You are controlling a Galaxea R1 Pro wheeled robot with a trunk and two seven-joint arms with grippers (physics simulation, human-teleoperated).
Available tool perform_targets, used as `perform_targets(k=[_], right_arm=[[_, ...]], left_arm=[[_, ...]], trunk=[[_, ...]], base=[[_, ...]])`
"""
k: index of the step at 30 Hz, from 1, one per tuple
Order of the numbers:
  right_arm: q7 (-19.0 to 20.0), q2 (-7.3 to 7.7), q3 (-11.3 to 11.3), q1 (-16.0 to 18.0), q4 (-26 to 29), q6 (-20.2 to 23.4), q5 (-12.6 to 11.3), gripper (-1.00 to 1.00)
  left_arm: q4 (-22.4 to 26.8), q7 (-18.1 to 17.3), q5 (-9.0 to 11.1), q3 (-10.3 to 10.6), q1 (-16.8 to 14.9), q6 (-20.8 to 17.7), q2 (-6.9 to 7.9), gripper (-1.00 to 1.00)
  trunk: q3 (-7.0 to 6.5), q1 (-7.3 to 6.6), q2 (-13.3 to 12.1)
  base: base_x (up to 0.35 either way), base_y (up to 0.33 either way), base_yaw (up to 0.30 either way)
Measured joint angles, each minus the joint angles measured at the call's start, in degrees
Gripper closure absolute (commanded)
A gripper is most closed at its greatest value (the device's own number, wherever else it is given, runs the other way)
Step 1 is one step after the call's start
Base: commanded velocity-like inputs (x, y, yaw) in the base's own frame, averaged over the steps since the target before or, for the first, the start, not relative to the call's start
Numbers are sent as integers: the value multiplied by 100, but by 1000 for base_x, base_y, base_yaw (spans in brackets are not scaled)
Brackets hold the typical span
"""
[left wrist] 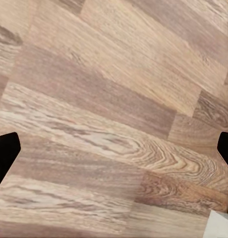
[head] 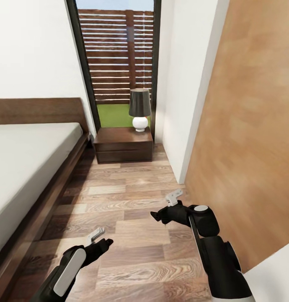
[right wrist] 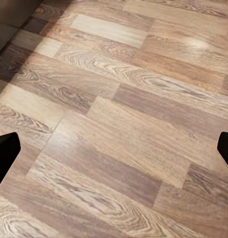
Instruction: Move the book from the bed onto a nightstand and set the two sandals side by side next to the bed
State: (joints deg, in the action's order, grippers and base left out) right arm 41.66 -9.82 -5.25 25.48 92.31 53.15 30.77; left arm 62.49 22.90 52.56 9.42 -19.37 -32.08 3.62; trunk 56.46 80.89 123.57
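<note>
**Beside the bed, nothing in hand**

Both grippers, left (head: 103, 240) and right (head: 158, 215), hang wide open and empty over the wood floor (head: 132, 197). The nightstand (head: 124, 144) with its lamp (head: 140, 108) stands ahead, just beside the bed (head: 27, 163). A thin book should be light and stiff; grip it by an edge. The lamp crowds the stand's right side.

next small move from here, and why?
Probably turn the head and base left toward the bed to look for the book. The head view shows the nightstand with its lamp ahead across the floor, but only part of the mattress, with no book or sandals on what shows. The left gripper and right gripper look open and empty above bare planks.
</note>
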Motion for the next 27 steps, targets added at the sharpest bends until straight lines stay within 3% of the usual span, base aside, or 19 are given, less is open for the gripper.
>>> perform_targets(k=[19,27], right_arm=[[-1,0,-4,-29,0,-6,0,-100],[0,-1,-5,-29,-1,-5,0,-100]], left_arm=[[8,-17,10,-10,32,0,51,-100],[16,-37,18,-230,41,1,48,-100]], trunk=[[0,0,0],[0,0,0]], base=[[327,0,0],[328,-33,80]])
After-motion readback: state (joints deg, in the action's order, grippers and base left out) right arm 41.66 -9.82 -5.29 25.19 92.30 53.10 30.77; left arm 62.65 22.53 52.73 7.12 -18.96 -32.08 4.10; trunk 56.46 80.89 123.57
